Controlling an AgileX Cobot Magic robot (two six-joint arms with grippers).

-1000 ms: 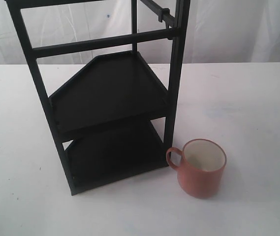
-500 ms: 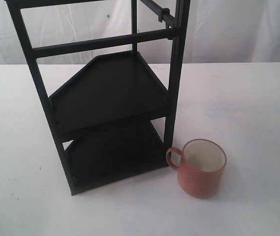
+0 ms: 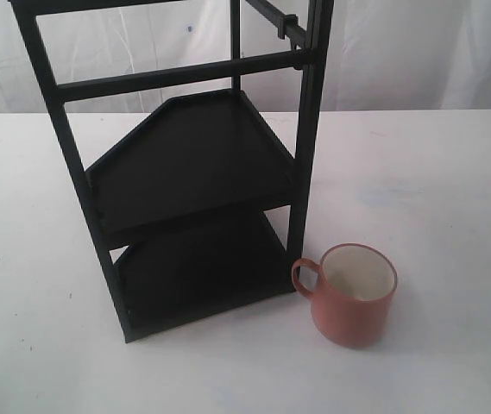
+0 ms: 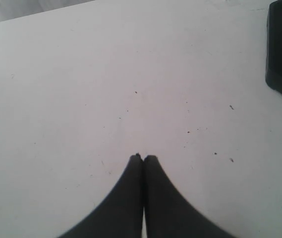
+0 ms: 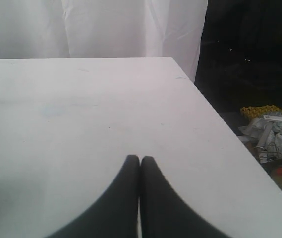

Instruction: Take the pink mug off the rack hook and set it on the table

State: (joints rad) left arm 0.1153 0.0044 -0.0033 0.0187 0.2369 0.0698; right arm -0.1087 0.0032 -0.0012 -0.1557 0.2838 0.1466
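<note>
I count one rack (image 3: 185, 172), with two shelves (image 3: 193, 164), standing left of the middle of the table (image 3: 452, 172). Its hook (image 3: 273, 15) at the top carries nothing. There is one mug (image 3: 355, 297). It stands upright on the table near the front edge, just beside the front right leg of the rack, with its handle turned to that leg. I cannot tell if the two touch.

Only the wrist views show the two grippers. The left gripper (image 4: 142, 157) is clenched, tips together and holding nothing, over bare table, with a corner of the rack at the side. The right gripper (image 5: 140, 158) is clenched and holds nothing as well. Its camera shows the far right corner, a white curtain (image 5: 96, 27) and some clutter (image 5: 272, 131) beyond the right edge.
</note>
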